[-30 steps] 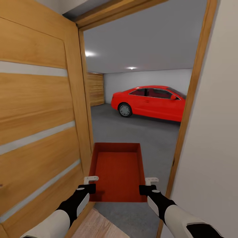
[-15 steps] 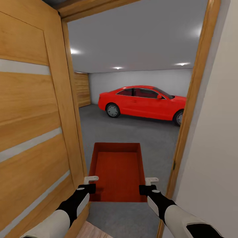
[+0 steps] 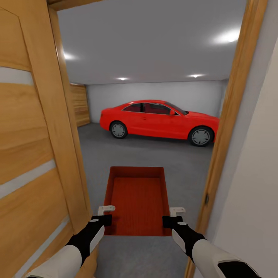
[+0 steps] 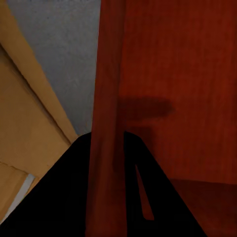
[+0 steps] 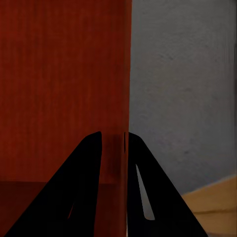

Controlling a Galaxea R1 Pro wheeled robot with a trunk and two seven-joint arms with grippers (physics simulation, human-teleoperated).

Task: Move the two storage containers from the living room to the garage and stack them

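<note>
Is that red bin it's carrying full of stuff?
No, the storage container is empty; its bare ribbed bottom shows in the head view.

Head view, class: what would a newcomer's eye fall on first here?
Probably the glossy red car parked across the grey concrete floor, framed by the wooden doorway. Next, the shallow orange-red open-top bin held low in front, its side walls pinched by the left tool and right tool.

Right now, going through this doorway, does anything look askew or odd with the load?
Nothing stands out. The storage container sits level and empty, each side wall pinched by the left gripper and right gripper, clear of the door and frame.
</note>
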